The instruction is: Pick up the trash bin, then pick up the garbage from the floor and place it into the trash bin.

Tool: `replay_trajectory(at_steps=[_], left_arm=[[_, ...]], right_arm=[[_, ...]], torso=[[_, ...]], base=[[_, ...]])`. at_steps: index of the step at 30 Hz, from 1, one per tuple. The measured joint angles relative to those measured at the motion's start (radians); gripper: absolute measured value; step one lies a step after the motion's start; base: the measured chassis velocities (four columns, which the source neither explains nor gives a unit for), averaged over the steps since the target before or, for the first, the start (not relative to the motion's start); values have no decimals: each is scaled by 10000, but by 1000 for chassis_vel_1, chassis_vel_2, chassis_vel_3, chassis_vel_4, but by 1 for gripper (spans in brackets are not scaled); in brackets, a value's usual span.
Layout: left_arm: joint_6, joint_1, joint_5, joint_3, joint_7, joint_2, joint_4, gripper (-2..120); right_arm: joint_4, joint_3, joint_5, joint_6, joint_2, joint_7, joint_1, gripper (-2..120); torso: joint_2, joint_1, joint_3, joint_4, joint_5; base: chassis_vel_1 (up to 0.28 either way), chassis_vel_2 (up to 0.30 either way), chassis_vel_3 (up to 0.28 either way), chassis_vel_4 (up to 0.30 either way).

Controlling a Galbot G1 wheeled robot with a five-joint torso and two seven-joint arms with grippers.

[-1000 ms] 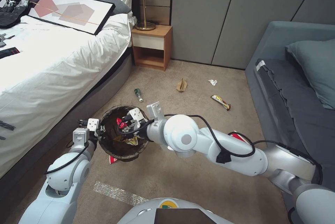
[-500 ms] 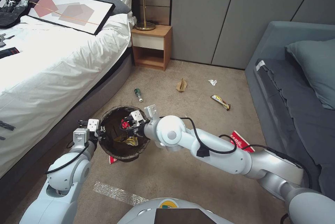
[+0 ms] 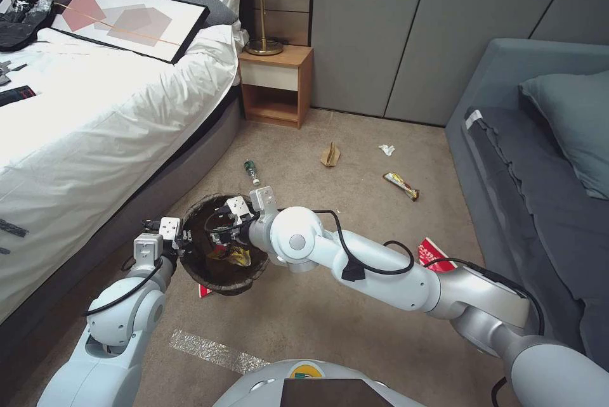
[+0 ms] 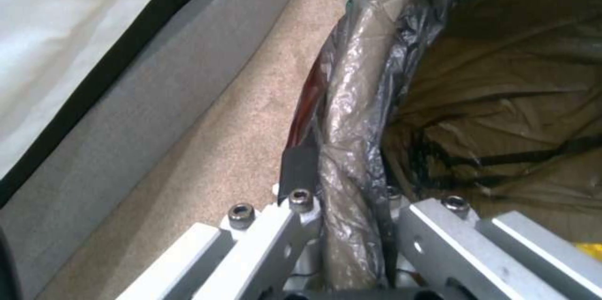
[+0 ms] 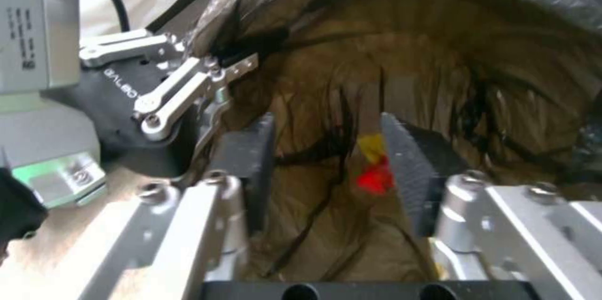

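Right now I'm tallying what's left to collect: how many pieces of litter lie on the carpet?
6: bottle near the bed, brown paper bag, white tissue, snack-bar wrapper, red packet behind the right arm, red scrap under the trash bin. More may be hidden.

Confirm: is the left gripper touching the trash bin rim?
Touching. In the left wrist view the left gripper has its jaws clamped across the bag-covered rim of the trash bin.

Bag-lined trash bin [image 3: 219, 267] (yellow wrapper [image 3: 236, 257] inside) sits on the floor [image 3: 355, 141].
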Motion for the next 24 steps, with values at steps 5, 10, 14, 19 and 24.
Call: replay_trajectory(at_steps=[5, 10, 14, 19, 24], left_arm=[[0, -6, -13, 1, 1, 29, 0, 0], [0, 17, -17, 1, -1, 40, -6, 0], [0, 41, -26, -12, -8, 50, -59, 0], [1, 86, -57, -64, -13, 46, -181, 0], [1, 94, -105, -155, -13, 35, -302, 0]], right_arm=[[-39, 61, -125, 11, -13, 0, 3, 65], [-49, 165, -268, 19, -53, -22, -40, 83], [124, 376, -423, 78, -150, -95, -32, 98], [691, 1061, -683, 279, -520, -173, 25, 100], [1805, 2857, -865, 369, -1919, -319, -104, 100]], torso=[[0, 0, 0, 0, 1], [0, 0, 0, 0, 1], [0, 0, 0, 0, 1], [0, 0, 0, 2, 2], [0, 0, 0, -2, 6]], base=[[0, 0, 0, 0], [0, 0, 0, 0], [0, 0, 0, 0], [0, 0, 0, 0], [0, 0, 0, 0]])
